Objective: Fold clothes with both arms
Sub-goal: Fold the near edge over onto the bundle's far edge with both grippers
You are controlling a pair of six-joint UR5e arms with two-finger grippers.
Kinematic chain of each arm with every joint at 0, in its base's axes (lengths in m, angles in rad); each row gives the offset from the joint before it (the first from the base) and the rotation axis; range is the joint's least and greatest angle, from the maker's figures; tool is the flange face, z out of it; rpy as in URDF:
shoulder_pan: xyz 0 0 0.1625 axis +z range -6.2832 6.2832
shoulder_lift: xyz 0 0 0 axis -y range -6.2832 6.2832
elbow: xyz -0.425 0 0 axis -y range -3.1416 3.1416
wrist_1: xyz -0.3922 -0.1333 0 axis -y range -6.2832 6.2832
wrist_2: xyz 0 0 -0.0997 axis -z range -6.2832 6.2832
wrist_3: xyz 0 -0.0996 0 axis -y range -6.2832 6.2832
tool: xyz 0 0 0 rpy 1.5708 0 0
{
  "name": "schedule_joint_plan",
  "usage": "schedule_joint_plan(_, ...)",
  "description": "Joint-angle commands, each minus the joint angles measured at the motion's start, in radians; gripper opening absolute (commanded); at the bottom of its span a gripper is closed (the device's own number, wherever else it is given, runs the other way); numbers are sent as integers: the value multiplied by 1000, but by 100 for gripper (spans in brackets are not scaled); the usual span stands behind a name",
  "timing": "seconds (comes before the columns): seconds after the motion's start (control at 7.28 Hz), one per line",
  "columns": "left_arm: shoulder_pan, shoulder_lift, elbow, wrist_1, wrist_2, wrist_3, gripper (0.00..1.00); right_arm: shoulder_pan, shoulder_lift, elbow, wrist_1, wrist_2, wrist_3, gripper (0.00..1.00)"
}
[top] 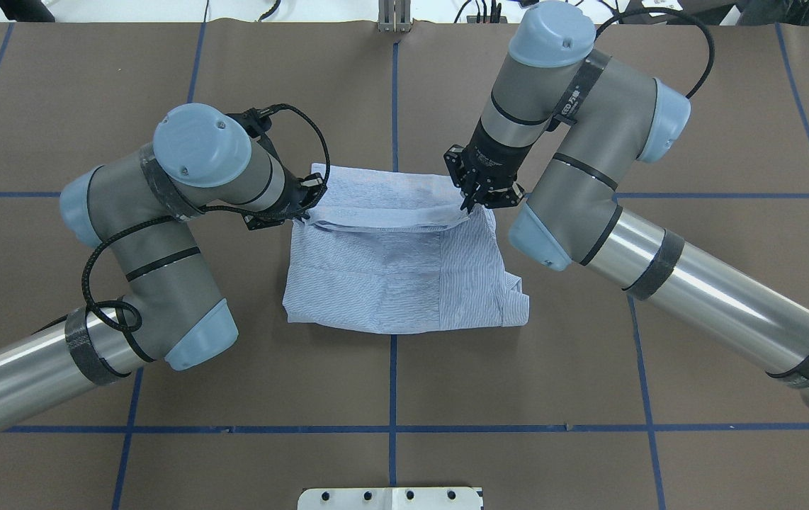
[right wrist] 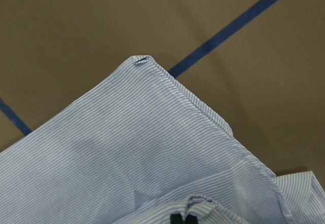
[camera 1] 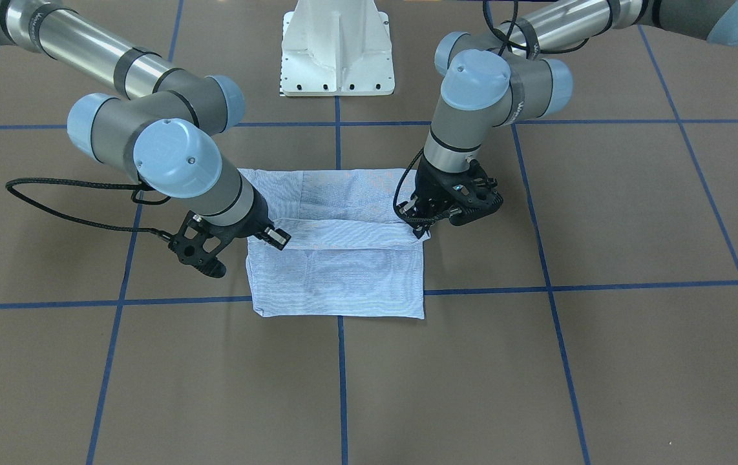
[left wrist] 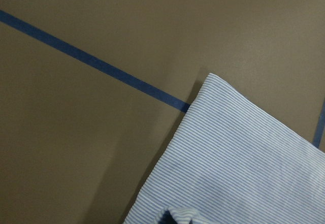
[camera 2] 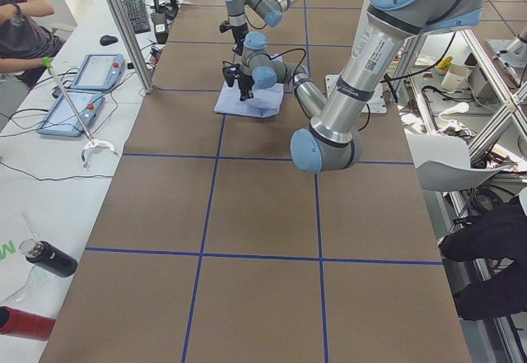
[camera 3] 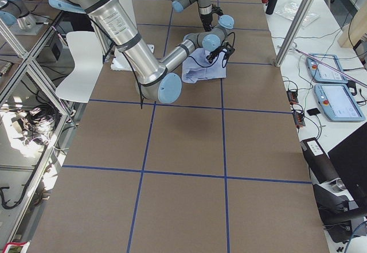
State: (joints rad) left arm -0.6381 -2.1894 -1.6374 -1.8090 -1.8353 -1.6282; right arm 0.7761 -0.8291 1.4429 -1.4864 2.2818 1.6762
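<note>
The light blue-and-white striped shirt [top: 390,269] lies as a folded rectangle in the middle of the table, its far edge lifted into a raised flap [camera 1: 337,236]. My left gripper [top: 309,202] is shut on the flap's left corner, and my right gripper [top: 472,204] is shut on its right corner. In the front-facing view the left gripper [camera 1: 422,229] is on the right and the right gripper [camera 1: 275,237] on the left. Both wrist views look down on a shirt corner [left wrist: 216,82] [right wrist: 142,61], with pinched fabric at the bottom edge.
The brown table cover [top: 390,368] carries a grid of blue tape lines [top: 392,428]. The robot's white pedestal base [camera 1: 337,51] stands behind the shirt. Tablets [camera 2: 82,91] and bottles [camera 2: 49,258] lie on a side bench, with a person seated there.
</note>
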Motion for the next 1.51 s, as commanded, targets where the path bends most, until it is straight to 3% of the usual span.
schedule_joint_plan(0.0,-23,-26,1,2,-25,2,0,32,1,-2,0,7,-6,0)
schedule_joint_plan(0.27,-40,-62,33,0,-27,2,0,43,5,-10,0,7,-9,0)
schedule_joint_plan(0.69,-57,-119,161,-91,-25,1,0,72,70,-93,0,7,-16,0)
schedule_joint_plan(0.96,-86,-127,192,-96,-24,2,0,98,119,-156,1,5,-21,0)
schedule_joint_plan(1.24,-98,-130,206,-104,-24,2,0,106,156,-252,92,-1,-24,0)
schedule_joint_plan(1.37,-100,-130,206,-122,-22,-1,15,106,156,-260,122,-4,-23,0)
